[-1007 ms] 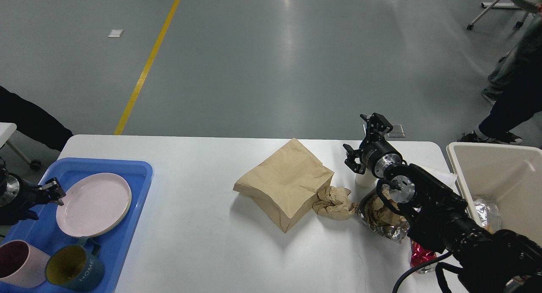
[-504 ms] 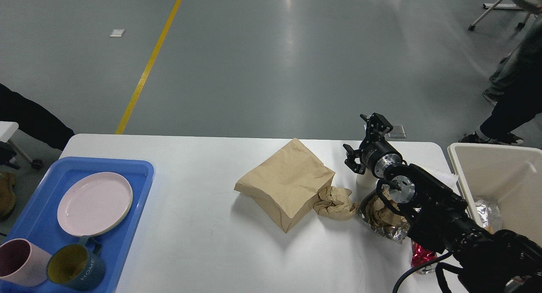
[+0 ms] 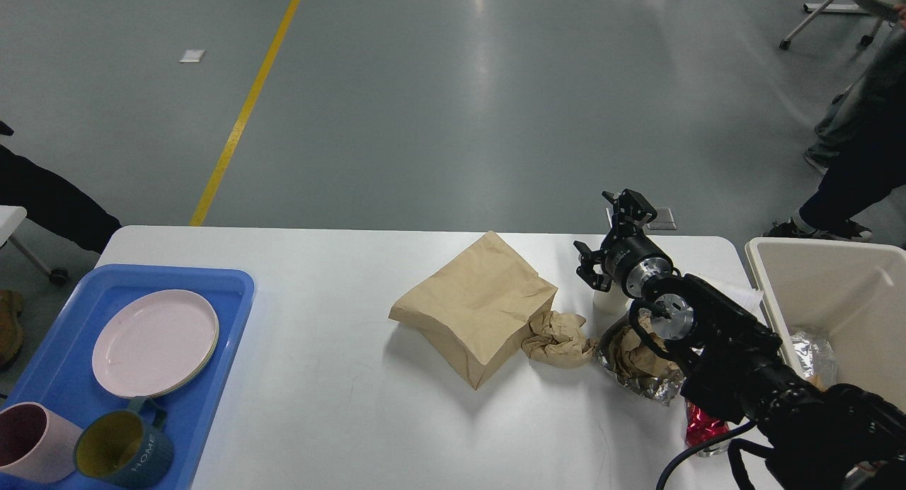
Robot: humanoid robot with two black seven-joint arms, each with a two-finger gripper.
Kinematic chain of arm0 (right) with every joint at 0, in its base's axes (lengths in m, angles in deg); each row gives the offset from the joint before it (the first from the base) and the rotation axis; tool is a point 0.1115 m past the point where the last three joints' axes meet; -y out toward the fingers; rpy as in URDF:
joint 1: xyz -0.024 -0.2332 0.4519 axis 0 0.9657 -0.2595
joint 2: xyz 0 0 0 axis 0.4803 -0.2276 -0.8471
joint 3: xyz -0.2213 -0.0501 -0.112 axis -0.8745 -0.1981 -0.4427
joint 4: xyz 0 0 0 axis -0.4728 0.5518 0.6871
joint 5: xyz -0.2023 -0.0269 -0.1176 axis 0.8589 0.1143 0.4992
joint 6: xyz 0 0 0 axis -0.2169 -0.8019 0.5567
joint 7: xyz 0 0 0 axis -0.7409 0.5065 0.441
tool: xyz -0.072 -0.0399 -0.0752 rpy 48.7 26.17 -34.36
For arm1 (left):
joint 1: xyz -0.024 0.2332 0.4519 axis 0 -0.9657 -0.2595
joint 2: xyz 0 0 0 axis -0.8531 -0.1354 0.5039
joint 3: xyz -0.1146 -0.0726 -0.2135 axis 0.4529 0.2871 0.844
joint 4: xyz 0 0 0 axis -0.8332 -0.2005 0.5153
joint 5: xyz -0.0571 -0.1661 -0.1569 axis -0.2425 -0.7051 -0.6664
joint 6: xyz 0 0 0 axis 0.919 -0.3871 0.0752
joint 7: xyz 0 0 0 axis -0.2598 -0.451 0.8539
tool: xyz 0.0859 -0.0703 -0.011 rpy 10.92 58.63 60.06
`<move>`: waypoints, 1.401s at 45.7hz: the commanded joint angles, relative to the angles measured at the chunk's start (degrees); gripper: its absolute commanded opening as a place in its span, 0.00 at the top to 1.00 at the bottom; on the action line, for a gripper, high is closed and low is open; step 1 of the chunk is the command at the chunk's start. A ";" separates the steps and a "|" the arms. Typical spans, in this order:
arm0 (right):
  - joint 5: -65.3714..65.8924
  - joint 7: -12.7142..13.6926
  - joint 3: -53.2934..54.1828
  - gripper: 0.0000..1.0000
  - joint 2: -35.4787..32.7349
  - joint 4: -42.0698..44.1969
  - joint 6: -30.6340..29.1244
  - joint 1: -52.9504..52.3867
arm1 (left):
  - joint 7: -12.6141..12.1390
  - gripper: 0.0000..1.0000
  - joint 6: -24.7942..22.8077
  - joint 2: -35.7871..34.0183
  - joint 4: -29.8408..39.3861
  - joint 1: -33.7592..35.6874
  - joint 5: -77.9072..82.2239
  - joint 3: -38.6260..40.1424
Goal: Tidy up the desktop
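With the left arm now withdrawn from the blue tray (image 3: 212,377) and out of view, the right gripper (image 3: 607,238) still hovers wide open beyond the brown paper bag (image 3: 476,302), leaving the tabletop (image 3: 340,405) littered.

— On the white desktop (image 3: 340,419)?
— At left, a blue tray (image 3: 78,398) overhanging the near-left edge; mid-table, a brown paper bag (image 3: 476,304) lying flat; just beside it, touching, a crumpled brown paper wad (image 3: 559,338).
— Further right?
— Crumpled foil with brown paper (image 3: 637,366); behind it, a small white cup (image 3: 609,302); nearer, a red shiny wrapper (image 3: 701,428); mostly hidden.
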 commanded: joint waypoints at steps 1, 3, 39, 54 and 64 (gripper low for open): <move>0.00 0.00 0.00 0.00 0.00 0.02 0.00 -0.02 | 0.71 0.04 0.34 0.27 -0.05 -4.11 -0.69 6.19; 0.00 0.00 0.00 0.00 0.00 0.02 0.00 -0.02 | 0.89 0.04 0.78 0.35 -0.14 -6.22 -1.74 10.14; 0.00 0.00 0.00 0.00 0.00 -0.07 0.00 -0.02 | 0.80 0.04 27.40 15.12 -4.36 -30.31 -9.75 72.91; 0.00 0.00 0.00 0.00 0.00 -0.07 0.00 -0.02 | 0.63 0.04 38.30 20.48 -4.62 -30.40 -9.66 79.76; 0.00 0.00 0.00 0.00 0.00 0.02 0.00 -0.02 | 0.89 0.04 38.48 26.27 -4.53 -31.19 -9.57 80.03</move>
